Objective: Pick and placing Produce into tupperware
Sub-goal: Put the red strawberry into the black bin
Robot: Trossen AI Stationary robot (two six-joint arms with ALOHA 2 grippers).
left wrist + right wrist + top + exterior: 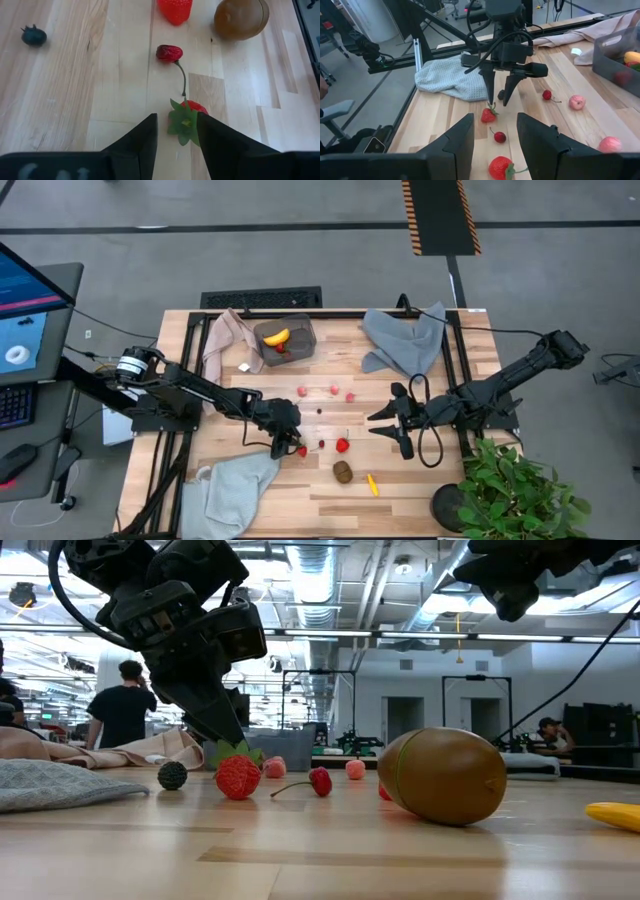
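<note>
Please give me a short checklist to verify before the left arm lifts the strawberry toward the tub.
1. Left hand astride the small red strawberry with green leaves: ok.
2. Fingers firmly closed on it: not yet.
3. Dark red cherry with stem clear of the fingers: ok.
4. Translucent grey plastic tub has free room beside the yellow banana: ok.
5. Right hand waits apart, mid-table: ok.
6. Beige-pink cloth off the tub's opening: ok.
</note>
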